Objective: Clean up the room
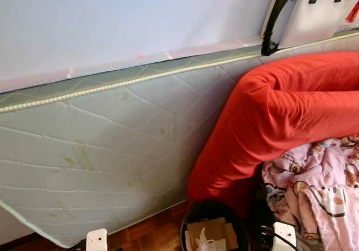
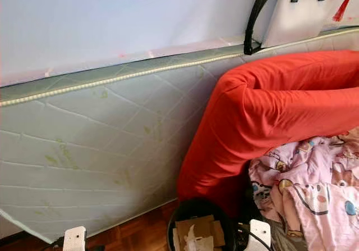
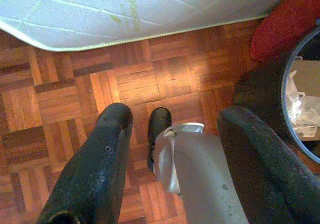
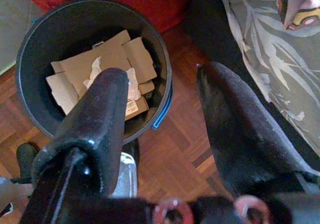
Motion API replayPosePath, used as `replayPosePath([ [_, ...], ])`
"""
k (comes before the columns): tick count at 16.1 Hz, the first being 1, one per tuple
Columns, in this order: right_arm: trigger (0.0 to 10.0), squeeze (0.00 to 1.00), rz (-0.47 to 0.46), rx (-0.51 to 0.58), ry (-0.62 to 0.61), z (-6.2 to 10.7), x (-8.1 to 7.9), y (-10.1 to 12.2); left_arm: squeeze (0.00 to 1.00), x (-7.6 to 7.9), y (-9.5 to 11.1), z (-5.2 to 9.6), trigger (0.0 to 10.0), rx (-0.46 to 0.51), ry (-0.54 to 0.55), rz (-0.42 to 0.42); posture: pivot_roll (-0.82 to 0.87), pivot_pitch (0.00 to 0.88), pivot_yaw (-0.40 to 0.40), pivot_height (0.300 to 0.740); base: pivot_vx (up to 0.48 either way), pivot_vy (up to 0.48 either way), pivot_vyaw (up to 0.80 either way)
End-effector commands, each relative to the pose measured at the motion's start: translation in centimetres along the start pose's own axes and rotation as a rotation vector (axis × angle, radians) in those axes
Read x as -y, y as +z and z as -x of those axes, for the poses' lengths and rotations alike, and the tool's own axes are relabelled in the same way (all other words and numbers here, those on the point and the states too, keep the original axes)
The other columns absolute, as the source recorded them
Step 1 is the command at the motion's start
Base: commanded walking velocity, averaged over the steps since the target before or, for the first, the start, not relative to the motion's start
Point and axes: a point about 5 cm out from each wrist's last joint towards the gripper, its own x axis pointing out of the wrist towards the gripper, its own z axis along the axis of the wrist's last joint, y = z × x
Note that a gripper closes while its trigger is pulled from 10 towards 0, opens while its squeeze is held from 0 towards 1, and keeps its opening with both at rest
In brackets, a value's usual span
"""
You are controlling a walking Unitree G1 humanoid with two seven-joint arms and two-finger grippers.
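Note:
A black round bin [image 4: 30, 103] stands on the parquet floor, holding flattened cardboard [image 4: 100, 58] and crumpled white paper. My right gripper [image 4: 164, 73] hangs open just above the bin's rim, nothing between its fingers. The bin [image 1: 213, 210] sits at the foot of a big red cushion [image 1: 280, 110]. A pink patterned blanket [image 1: 320, 183] lies in a heap to the right of it. My left gripper [image 3: 175, 115] is open and empty over bare floor, left of the bin [image 3: 300, 83].
A pale quilted mattress [image 1: 101, 150] leans on its side against the white wall. A white bag with black straps [image 1: 314, 9] rests on its top edge at the right. Grey leaf-print fabric [image 4: 270, 63] lies beside the bin. My own foot [image 3: 159, 129] stands below the left gripper.

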Motion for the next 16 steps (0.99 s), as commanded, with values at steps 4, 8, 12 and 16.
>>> replayPosePath([
  [4, 10.0, 0.00, -0.001, 0.008, -0.010, 0.1, 0.7, 0.1, 0.00, 0.6, -0.7, 0.1, 10.0, -0.019, 0.001, 0.008, 0.11, 0.000, -0.093, 0.720, 0.000, 0.000, 0.00],
  [8, 10.0, 0.00, -0.004, 0.007, -0.010, 0.1, 0.7, 0.0, 0.00, -0.1, 0.0, 0.0, 10.0, 0.008, 0.004, 0.008, 0.10, 0.000, -0.088, 0.720, 0.000, 0.000, 0.00],
  [12, 10.0, 0.00, -0.008, 0.001, -0.012, 0.1, 0.6, -0.1, 0.00, -2.8, -1.3, 0.8, 10.0, -0.010, 0.031, 0.014, 0.10, 0.000, -0.078, 0.720, 0.000, 0.000, 0.00],
  [16, 10.0, 0.00, -0.009, -0.003, -0.011, 0.1, 0.6, -0.1, 0.00, -3.3, -1.8, 1.1, 10.0, -0.026, 0.039, 0.016, 0.10, 0.000, -0.077, 0.720, 0.000, 0.000, 0.00],
])
